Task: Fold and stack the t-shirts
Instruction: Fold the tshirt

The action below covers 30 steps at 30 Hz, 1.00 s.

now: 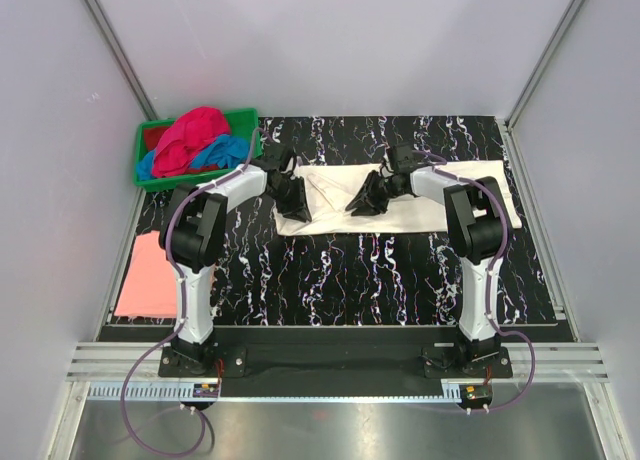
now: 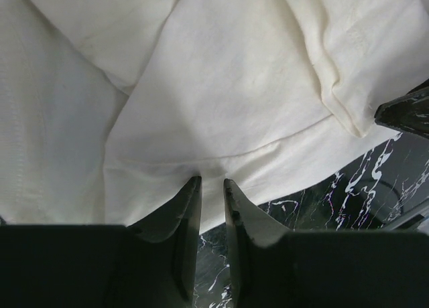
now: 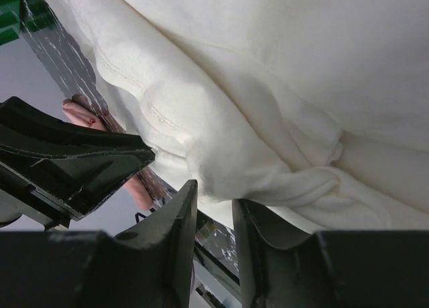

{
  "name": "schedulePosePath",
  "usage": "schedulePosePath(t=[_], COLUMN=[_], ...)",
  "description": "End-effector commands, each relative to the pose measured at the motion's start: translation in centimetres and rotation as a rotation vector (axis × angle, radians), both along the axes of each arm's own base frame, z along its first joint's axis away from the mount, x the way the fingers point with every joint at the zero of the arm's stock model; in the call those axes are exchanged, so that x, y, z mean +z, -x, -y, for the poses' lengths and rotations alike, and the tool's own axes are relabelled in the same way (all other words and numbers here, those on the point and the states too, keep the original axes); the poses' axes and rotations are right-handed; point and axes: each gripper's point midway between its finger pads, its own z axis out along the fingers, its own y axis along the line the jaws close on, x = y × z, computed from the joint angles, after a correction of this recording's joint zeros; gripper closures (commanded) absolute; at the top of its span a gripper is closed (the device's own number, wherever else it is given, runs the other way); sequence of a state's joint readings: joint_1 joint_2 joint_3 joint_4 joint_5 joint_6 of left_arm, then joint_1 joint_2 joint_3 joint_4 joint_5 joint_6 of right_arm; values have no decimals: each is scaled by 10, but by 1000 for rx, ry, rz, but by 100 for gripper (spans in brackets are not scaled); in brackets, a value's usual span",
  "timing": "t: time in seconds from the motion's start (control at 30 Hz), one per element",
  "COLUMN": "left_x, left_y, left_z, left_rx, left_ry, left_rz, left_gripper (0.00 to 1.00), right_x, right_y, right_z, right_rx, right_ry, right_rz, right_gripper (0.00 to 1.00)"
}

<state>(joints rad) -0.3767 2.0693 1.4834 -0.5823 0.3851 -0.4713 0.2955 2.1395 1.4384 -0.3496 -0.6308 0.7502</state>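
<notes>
From above, you see the cream t-shirt (image 1: 410,215) spread on the tabletop (image 1: 350,270); left pincer (image 1: 295,205) and right pincer (image 1: 360,204) hide their tips. Left wrist: jaws nearly closed at its hem, grip unclear. Right wrist: likewise, against bunched cloth.

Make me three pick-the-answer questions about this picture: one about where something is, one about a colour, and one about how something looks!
1. Where are the magenta-red t-shirt and the blue t-shirt?
A in the green crate
B on the floor
C in a claw
2. What colour is the spread-out t-shirt?
A black
B cream
C green
3. How does the salmon-pink t-shirt lie?
A crumpled in a ball
B hanging up
C folded flat
Answers:
1 A, they are heaped inside its walls.
2 B, it shows pale cream against the dark table.
3 C, it is a neat flat rectangle at the table's left edge.
</notes>
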Motion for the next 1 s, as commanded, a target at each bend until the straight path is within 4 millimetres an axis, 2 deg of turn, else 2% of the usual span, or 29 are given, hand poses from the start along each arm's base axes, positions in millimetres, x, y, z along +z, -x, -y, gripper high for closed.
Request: schedulePosePath(t=[0.0, 0.23, 0.4, 0.6, 0.67, 0.8, 0.9, 0.93, 0.97], left_x=[11, 3, -2, -4, -4, -2, 3, 5, 8], left_y=[-5, -2, 1, 3, 2, 2, 2, 1, 1], left_z=[5, -3, -9, -10, -10, -12, -12, -12, -12], left_rx=[-17, -4, 1, 0, -1, -1, -6, -5, -8], left_ry=[29, -5, -18, -25, -25, -30, -30, -30, -25], left_rz=[35, 17, 9, 4, 9, 16, 31, 36, 43], left_gripper=[75, 76, 76, 76, 76, 76, 76, 76, 76], right_x=[17, 34, 39, 32, 38, 62, 72, 70, 61], right_y=[-13, -26, -50, -83, -93, -106, -101, -96, -79], right_z=[-16, -14, 9, 58, 72, 75, 69, 65, 58], right_rx=[-2, -48, -138, -323, -392, -381, -266, -216, -156], right_ry=[-68, -76, -84, -130, -191, -237, -162, -123, -81], right_rz=[38, 60, 86, 75, 64, 148, 206, 209, 149], right_gripper=[67, 79, 80, 73, 67, 63, 61, 55, 54])
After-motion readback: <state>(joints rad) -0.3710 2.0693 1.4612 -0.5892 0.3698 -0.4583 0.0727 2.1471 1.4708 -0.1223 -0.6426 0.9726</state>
